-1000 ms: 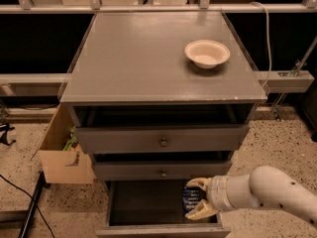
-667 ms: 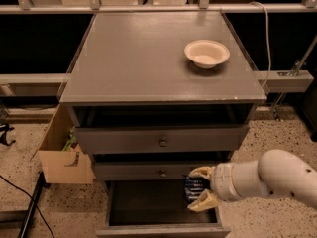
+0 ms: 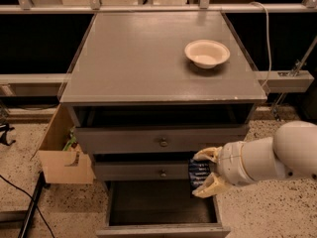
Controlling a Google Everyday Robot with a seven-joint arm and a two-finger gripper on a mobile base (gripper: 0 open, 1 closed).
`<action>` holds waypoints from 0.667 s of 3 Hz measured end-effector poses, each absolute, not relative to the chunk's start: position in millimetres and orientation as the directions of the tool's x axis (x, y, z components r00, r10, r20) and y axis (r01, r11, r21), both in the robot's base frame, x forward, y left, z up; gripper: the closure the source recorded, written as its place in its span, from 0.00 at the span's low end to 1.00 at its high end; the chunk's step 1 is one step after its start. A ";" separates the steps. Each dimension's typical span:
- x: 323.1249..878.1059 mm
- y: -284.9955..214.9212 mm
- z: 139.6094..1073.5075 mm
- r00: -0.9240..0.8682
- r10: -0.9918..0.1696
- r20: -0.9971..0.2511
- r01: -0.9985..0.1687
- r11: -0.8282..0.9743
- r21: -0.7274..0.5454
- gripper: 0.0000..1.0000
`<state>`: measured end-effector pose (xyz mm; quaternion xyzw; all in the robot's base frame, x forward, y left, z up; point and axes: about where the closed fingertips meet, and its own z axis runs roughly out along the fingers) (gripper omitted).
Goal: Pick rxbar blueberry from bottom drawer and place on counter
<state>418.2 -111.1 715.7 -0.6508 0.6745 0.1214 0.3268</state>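
As the bottom drawer [image 3: 158, 205] stands open, findings follow.
Gripper [image 3: 197, 175]: above the drawer's right side, jaws pinching the rxbar blueberry [image 3: 199, 168], apparently to lift it clear.
Counter [image 3: 143, 58]: bare area beside the bowl [image 3: 207, 52] suits placement.

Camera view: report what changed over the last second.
The claw, still shut on the rxbar blueberry, rose from the bottom drawer opening to the level of the middle drawer front. The bowl, the counter and the drawers stayed put.
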 end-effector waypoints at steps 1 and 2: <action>427.6 -107.5 759.6 0.078 -0.802 -0.592 -0.953 0.115 -0.280 1.00; 458.3 -108.4 826.5 0.070 -0.800 -0.596 -0.945 0.138 -0.296 1.00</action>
